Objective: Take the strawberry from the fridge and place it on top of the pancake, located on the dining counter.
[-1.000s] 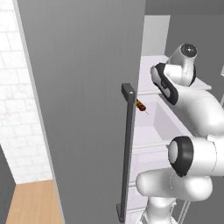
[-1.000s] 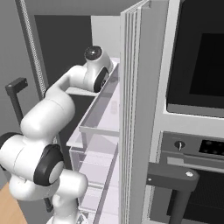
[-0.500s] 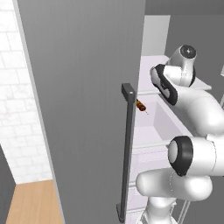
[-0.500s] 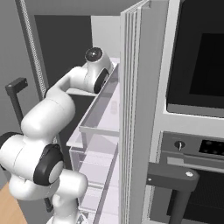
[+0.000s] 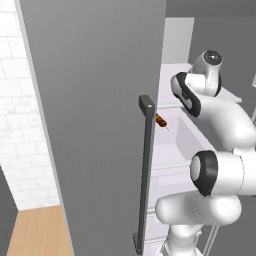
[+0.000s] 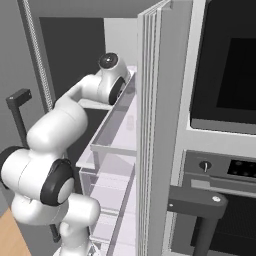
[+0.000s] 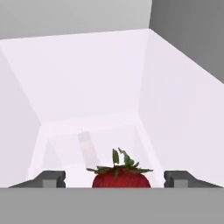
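In the hand view the strawberry (image 7: 121, 176), dark red with green leaves, lies on a white shelf inside the fridge (image 7: 87, 87). My gripper (image 7: 114, 179) is open around it. One fingertip (image 7: 50, 178) stands to its left and the other (image 7: 179, 178) to its right, each with a gap to the berry. In the base views my arm (image 5: 215, 120) reaches in between the fridge's two open grey doors (image 5: 100, 125). The pancake and the dining counter are out of view.
A brown-orange sausage-like item (image 5: 161, 121) lies on a shelf next to the left door's dark bar handle (image 5: 146, 170). The right door, seen edge-on, partly hides the clear bins (image 6: 117, 125) inside the fridge close to my arm. A black oven (image 6: 225, 75) is set into the wall to the right.
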